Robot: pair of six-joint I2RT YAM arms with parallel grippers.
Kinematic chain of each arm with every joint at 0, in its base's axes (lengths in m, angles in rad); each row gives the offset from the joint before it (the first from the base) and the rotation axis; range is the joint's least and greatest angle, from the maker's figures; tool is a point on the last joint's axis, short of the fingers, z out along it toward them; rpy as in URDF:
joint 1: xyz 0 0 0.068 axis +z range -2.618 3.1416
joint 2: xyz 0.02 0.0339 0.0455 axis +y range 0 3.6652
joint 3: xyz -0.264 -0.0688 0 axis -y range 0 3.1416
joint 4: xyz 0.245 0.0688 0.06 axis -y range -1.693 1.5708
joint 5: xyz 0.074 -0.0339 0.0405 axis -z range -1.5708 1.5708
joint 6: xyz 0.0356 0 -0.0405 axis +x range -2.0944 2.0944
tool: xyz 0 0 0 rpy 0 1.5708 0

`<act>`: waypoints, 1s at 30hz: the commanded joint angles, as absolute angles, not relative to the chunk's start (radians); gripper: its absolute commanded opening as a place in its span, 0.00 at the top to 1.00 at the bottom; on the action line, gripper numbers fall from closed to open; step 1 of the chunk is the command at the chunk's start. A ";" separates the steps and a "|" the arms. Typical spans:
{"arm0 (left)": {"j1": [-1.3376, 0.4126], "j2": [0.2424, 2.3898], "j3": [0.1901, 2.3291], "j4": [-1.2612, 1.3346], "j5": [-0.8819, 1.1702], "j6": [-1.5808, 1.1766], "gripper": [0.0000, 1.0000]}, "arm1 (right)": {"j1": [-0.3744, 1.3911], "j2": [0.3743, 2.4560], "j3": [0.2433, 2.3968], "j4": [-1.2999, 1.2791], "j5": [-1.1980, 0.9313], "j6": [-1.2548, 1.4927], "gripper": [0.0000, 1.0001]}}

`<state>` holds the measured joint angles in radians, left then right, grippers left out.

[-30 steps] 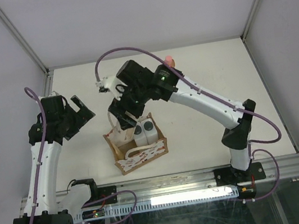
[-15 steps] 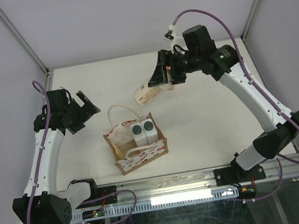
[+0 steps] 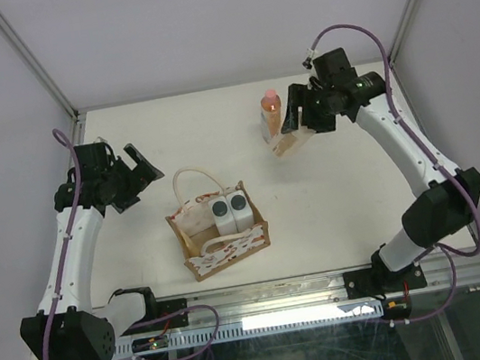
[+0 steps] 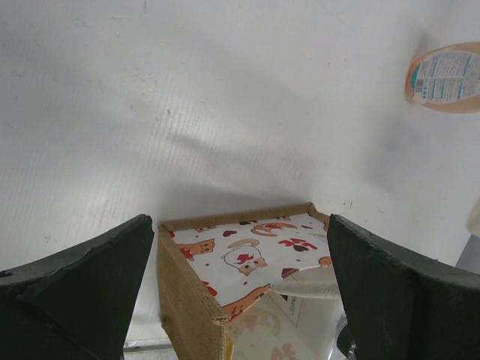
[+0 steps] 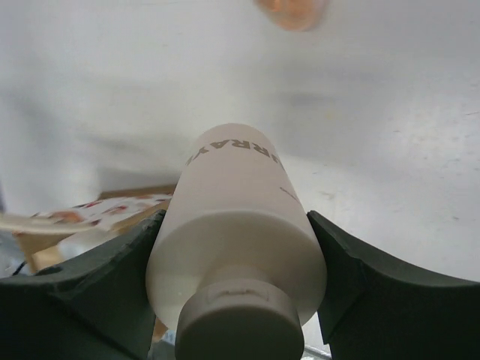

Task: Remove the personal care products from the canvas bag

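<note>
- Right gripper: jaws clamped on the beige bottle, tilted just beside the upright orange bottle.
- Its side reads "ARRA…".
- Orange bottle's label print is too small to read.
- Two white bottles sit in the canvas bag.
- Left gripper: jaws spread, grasping nothing.

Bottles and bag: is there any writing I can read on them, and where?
"ARRA": on the beige bottle held in the right hand; the letters at either end are unclear.
Label print on the orange bottle: too small to read.
On the canvas bag: cat and heart pictures, some small print on the inside.
</note>
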<state>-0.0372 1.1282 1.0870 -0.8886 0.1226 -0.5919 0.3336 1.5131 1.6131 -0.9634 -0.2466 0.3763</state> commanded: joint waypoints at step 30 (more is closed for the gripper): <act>-0.027 1.275 1.238 -0.888 0.142 -0.481 0.01 | 0.292 2.158 2.089 -0.771 0.181 0.114 1.00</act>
<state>-0.0372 1.2690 1.1843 -0.9020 0.1547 -0.5194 0.2939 2.1921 2.0495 -0.8818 0.1711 0.1398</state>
